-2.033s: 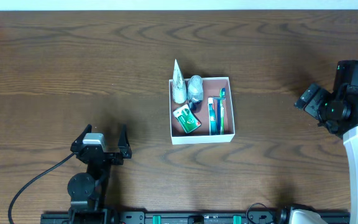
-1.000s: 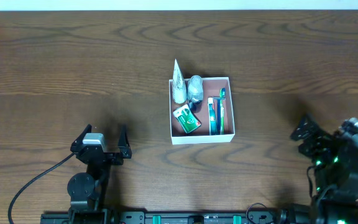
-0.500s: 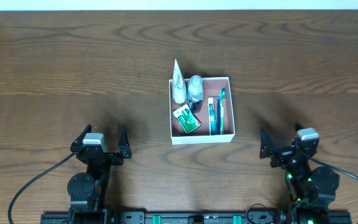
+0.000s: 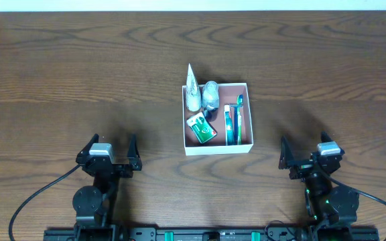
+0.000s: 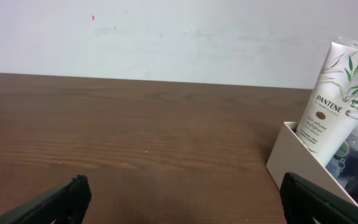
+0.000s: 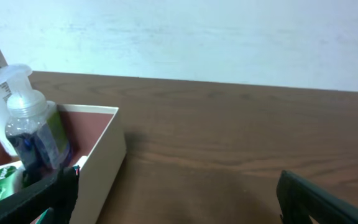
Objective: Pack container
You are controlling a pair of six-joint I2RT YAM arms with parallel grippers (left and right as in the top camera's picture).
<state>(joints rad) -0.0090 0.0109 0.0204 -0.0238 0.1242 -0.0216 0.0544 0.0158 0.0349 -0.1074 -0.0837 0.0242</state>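
The container (image 4: 218, 149), a shallow white-walled box with a pinkish floor, sits at the table's middle. In it are a white tube (image 4: 192, 90), a clear pump bottle (image 4: 210, 96), a green packet (image 4: 201, 128) and toothbrushes (image 4: 232, 124). My left gripper (image 4: 109, 148) rests open near the front edge, left of the box, with nothing between its fingers. My right gripper (image 4: 305, 151) is open and empty at the front right. The left wrist view shows the left gripper (image 5: 185, 199) facing bare table and the wall, with the box corner (image 5: 291, 155) and the tube (image 5: 337, 93) off to the right. From the right gripper (image 6: 179, 196), the box wall (image 6: 101, 165) and bottle (image 6: 33, 134) show.
Dark wooden table (image 4: 79, 67) all around the box. A pale wall (image 5: 166, 31) rises behind the far edge. Black cables (image 4: 32, 197) trail from the arm bases along the front edge.
The right arm has swung from the far right of the table down to the front edge, right of the box, and settled there. The left arm and the box contents have not moved.
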